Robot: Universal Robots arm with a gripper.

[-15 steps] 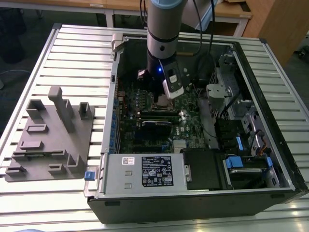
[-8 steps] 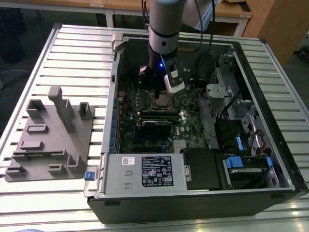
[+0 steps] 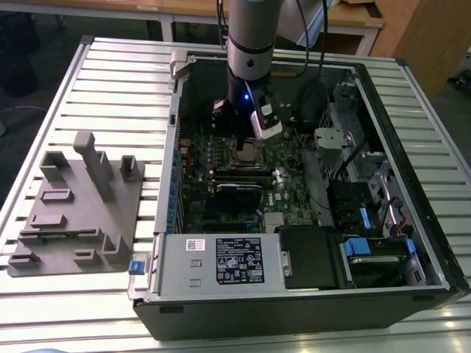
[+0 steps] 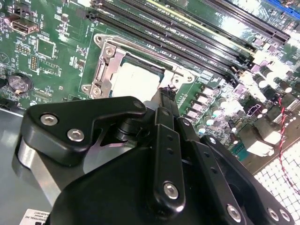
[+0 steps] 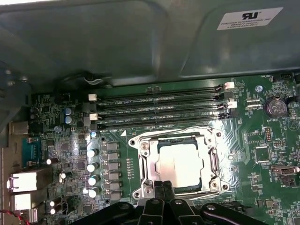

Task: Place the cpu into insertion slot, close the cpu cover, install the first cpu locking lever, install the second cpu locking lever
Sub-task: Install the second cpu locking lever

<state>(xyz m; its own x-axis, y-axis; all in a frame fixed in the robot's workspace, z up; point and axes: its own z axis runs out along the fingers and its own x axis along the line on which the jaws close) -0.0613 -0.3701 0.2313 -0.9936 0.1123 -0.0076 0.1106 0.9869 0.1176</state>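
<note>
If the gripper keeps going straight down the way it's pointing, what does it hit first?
Most likely the near edge of the cpu cover, closed around the cpu. The gripper points down at that rim in both wrist views, though how far above it is unclear.

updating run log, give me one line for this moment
cpu: seated in insertion slot | cpu cover: down around cpu | end effector: at socket edge

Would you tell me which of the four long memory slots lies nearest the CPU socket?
The slot running right along the insertion slot; the other three lie farther off, toward the case wall.
</note>
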